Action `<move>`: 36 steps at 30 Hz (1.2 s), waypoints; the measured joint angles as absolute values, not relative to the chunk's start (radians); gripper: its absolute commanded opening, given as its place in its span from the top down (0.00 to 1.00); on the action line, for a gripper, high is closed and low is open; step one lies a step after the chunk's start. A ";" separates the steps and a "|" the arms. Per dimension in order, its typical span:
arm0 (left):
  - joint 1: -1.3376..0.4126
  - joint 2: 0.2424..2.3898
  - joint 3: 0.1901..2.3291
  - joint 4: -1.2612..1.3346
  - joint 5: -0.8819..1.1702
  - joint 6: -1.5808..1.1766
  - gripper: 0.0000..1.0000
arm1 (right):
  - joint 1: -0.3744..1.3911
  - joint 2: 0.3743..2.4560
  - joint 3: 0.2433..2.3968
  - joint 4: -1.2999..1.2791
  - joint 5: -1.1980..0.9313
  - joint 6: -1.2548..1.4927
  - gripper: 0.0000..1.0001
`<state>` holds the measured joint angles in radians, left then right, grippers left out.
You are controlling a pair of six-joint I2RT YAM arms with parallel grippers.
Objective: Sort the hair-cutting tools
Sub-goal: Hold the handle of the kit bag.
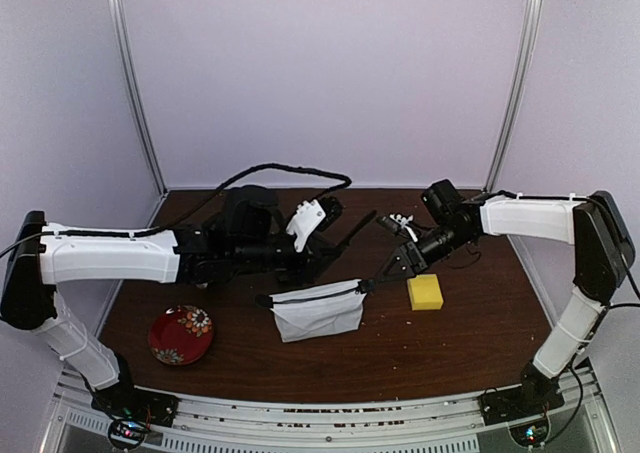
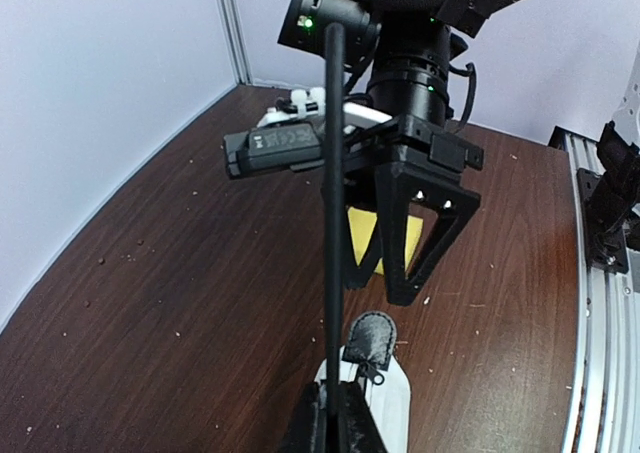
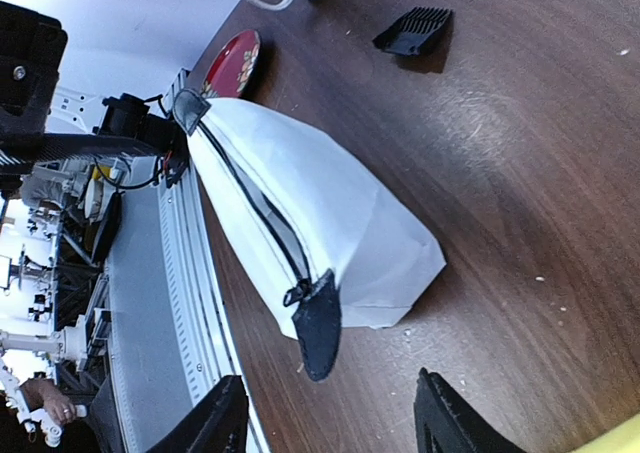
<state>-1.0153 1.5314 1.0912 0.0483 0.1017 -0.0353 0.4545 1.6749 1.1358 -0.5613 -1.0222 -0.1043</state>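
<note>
L gripper (image 2: 334, 435) is pinched tight on a slim black comb (image 2: 334, 223). The comb's long axis runs straight out ahead of that gripper, up off the table (image 3: 520, 173), w/ its free end pointing at my R arm's wrist (image 2: 415, 83). R gripper (image 3: 330, 398) is low, jaws spread, nothing between them. The black end tab (image 3: 318, 328) of the white zip pouch (image 3: 330, 223) sits just ahead of the gap, and the pouch stretches lengthwise away from it. A small black toothed piece (image 3: 413, 30) lies flat well beyond the pouch. The yellow sponge (image 1: 424, 292) is near R gripper, on the side away from the pouch.
</note>
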 measured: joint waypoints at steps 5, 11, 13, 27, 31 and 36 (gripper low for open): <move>-1.015 1.531 1.052 0.058 0.112 -0.041 1.00 | 0.492 1.729 1.155 -0.590 -1.048 -0.104 0.46; -1.015 1.533 1.045 0.086 0.128 -0.039 1.00 | 0.494 1.758 1.163 -0.594 -1.073 -0.088 0.80; -1.014 1.539 1.038 0.106 0.138 -0.035 1.00 | 0.494 1.764 1.168 -0.595 -1.085 -0.083 0.91; -0.974 1.662 1.036 0.213 0.220 -0.037 1.00 | 0.494 1.794 1.181 -0.592 -1.176 -0.064 1.00; -0.974 1.682 1.036 0.218 0.233 -0.039 1.00 | 0.494 1.794 1.181 -0.591 -1.187 -0.061 1.00; -0.974 1.697 1.027 0.221 0.233 -0.038 1.00 | 0.494 1.794 1.181 -0.591 -1.191 -0.058 1.00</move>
<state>-0.9741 1.6966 1.0267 0.2207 0.2325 -0.0383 0.4942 1.7943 1.1812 -0.5907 -1.1912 -0.0578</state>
